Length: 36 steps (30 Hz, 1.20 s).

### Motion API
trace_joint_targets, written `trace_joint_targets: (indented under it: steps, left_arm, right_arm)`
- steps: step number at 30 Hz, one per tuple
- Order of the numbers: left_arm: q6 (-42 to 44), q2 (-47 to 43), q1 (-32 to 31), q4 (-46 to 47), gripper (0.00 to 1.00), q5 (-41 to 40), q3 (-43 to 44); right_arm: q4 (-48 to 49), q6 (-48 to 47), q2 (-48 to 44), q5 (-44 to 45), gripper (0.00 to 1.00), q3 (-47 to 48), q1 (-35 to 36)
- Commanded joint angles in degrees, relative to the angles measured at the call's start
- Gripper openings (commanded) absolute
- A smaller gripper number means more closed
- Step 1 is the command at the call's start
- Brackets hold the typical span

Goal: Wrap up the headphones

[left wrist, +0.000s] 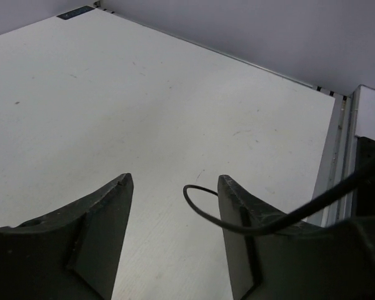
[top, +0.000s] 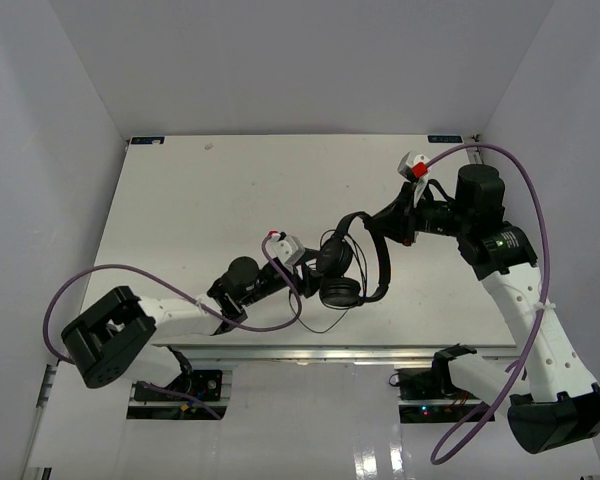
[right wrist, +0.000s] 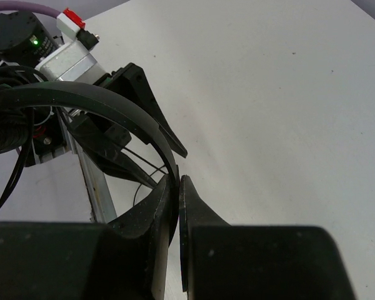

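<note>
1. While its partner steadies the set, the left gripper (left wrist: 175, 178) sits at about eight o'clock of the headphones (top: 340, 292) seen from above; its fingers stand apart, gripping nothing; a loop of the cord (left wrist: 197, 203) lies between them and runs off over the three o'clock finger.
2. Mid-table, the headphones have their ear cups (top: 335, 255) toward nine o'clock; cord droops loose toward six o'clock, so I judge the wrapping barely begun.
3. At two o'clock of them, the right gripper (right wrist: 178, 181) has fingers pinched together on the headband (right wrist: 100, 100); next, the left fingers must close on the cord and carry it round the band.
4. Hidden: the plug; whether the cups touch the table (left wrist: 112, 94).
</note>
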Motion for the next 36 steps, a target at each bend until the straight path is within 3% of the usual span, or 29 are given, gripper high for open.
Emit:
trace_joint_targets:
  steps: [1, 6, 14, 24, 31, 36]
  left_arm:
    - [-5.86, 5.94, 0.19, 16.09, 0.74, 5.57, 0.65]
    - [-11.35, 14.50, 0.15, 24.30, 0.76, 6.97, 3.34]
    - [-17.46, 22.49, -0.07, 35.17, 0.66, 5.65, 0.08]
    - [-19.70, 27.88, -2.91, 39.74, 0.58, 5.33, 1.84]
    - [-23.37, 31.77, -4.31, 48.71, 0.60, 5.79, 2.27]
    - [-24.59, 30.37, -4.38, 49.84, 0.64, 7.62, 2.02]
  right_arm:
    - [1.72, 3.37, 0.13, -2.76, 0.08, 2.99, -0.67]
    - [2.08, 4.25, 0.30, -3.17, 0.08, 3.19, -1.04]
    - [2.13, 6.14, 0.48, -2.86, 0.08, 5.03, -2.22]
    - [3.05, 9.39, 2.07, -3.05, 0.08, 7.49, -4.13]
    - [3.31, 10.94, 2.12, -3.30, 0.08, 7.34, -5.27]
    - [3.22, 10.62, 1.71, -3.47, 0.08, 6.88, -5.69]
